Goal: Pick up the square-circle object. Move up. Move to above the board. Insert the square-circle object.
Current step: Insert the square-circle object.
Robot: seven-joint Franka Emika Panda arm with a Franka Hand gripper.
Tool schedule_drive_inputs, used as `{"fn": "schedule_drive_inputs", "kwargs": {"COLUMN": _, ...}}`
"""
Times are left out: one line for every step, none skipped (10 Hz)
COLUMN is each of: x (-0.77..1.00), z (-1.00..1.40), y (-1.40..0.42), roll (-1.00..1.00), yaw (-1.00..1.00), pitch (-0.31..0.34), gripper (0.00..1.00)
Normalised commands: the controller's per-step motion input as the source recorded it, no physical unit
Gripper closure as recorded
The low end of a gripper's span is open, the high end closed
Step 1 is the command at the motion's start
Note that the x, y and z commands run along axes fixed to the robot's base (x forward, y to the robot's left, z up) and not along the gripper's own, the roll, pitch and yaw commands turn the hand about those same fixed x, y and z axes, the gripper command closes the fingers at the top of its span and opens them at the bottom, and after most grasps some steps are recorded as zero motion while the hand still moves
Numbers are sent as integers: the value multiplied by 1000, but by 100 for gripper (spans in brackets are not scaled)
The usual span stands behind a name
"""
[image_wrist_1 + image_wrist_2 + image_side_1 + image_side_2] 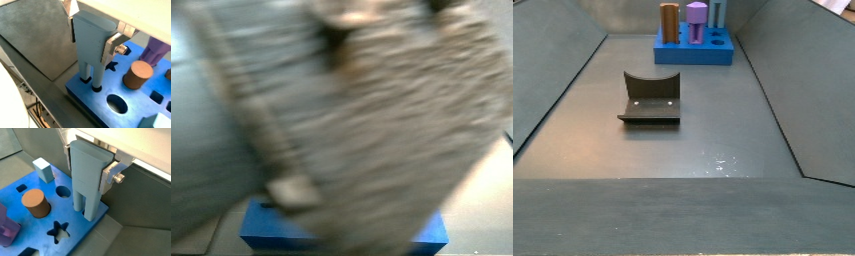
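My gripper (91, 37) is shut on the square-circle object (90, 47), a tall pale blue-grey post with a lengthwise groove, and holds it upright. It also shows in a wrist view (87, 178) between the silver fingers (109, 175). Its two lower legs meet the blue board (137, 107) close to the board's edge, beside the star hole (110, 65). I cannot tell how deep they sit. The board shows in both wrist views (40, 230) and far back in a side view (696, 52), where the post (718, 16) stands at its right.
On the board stand a brown cylinder (35, 203), a purple post (158, 50) and a short pale cyan cube (43, 169). A round hole (117, 103) is open. The dark fixture (652, 98) stands mid-floor. Grey walls slope around. One side view is blurred and mostly blocked.
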Motion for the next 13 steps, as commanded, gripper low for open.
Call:
{"fn": "schedule_drive_inputs", "kwargs": {"x": 240, "z": -257, "y": -37, "roll": -39, "yaw": -191, "pitch": 0, "gripper": 100}}
{"fn": "schedule_drive_inputs", "kwargs": {"x": 220, "z": -229, "y": -49, "roll": -60, "yaw": -186, "pitch": 0, "gripper": 100}}
{"fn": "schedule_drive_inputs", "kwargs": {"x": 229, "z": -209, "y": -60, "roll": -83, "yaw": -169, "pitch": 0, "gripper": 100}}
{"fn": "schedule_drive_inputs", "kwargs": {"x": 169, "z": -200, "y": -37, "roll": -86, "yaw": -151, "pitch": 0, "gripper": 100}}
{"fn": "schedule_drive_inputs", "kwargs": {"x": 0, "z": -303, "y": -37, "roll": -7, "yaw": -49, "pitch": 0, "gripper": 100}}
{"fn": "schedule_drive_inputs", "kwargs": {"x": -137, "z": -357, "y": -40, "roll": 13, "yaw": 0, "pitch": 27, "gripper": 100}}
{"fn": "schedule_drive_inputs", "kwargs": {"x": -186, "z": -351, "y": -11, "roll": 31, "yaw": 0, "pitch": 66, "gripper": 100}}
{"fn": "schedule_drive_inputs", "kwargs": {"x": -123, "z": -340, "y": -43, "roll": 0, "yaw": -11, "pitch": 47, "gripper": 100}}
{"fn": "schedule_drive_inputs", "kwargs": {"x": 0, "z": -437, "y": -40, "roll": 0, "yaw": -63, "pitch": 0, "gripper": 100}}
{"fn": "schedule_drive_inputs", "kwargs": {"x": 291, "z": -677, "y": 0, "roll": 10, "yaw": -63, "pitch": 19, "gripper": 100}}
{"fn": "schedule_drive_inputs", "kwargs": {"x": 303, "z": -794, "y": 0, "roll": 47, "yaw": -103, "pitch": 11, "gripper": 100}}
{"fn": "schedule_drive_inputs", "kwargs": {"x": 257, "z": -700, "y": 0, "roll": 30, "yaw": -69, "pitch": 0, "gripper": 100}}
{"fn": "schedule_drive_inputs", "kwargs": {"x": -26, "z": -169, "y": -11, "roll": 0, "yaw": -157, "pitch": -27, "gripper": 100}}
